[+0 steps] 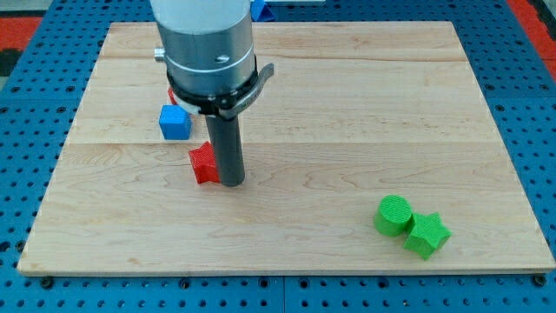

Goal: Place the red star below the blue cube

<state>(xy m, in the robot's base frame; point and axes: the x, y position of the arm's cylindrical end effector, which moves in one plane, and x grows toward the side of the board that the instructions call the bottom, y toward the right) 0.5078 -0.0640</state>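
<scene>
Nearest the camera, at the view's bottom right, a green star [427, 236] lies touching a green cylinder [393, 215], both well apart from the work and of no concern to it. The wooden worktop [365, 113] is otherwise bare on that side.

Over on the view's left, the blue cube [175, 123] sits alone, and the red star [203, 163] lies just below it and a little to the right, near but not touching. My tip [231, 182] stands on the worktop directly at the star's right side, apparently in contact with it, though the rod covers the star's right edge and I cannot be certain. Something red shows behind the arm's body above the cube, possibly another block; too little is visible to name it.

No claw is fitted on this arm, only the rod, so nothing can be open, closed or held; the star merely rests against the rod's side.

As for progress, the job looks nearly finished: the star is already lower than the cube. What remains, in my judgement, is a small nudge toward the view's left to bring it squarely beneath the cube.
</scene>
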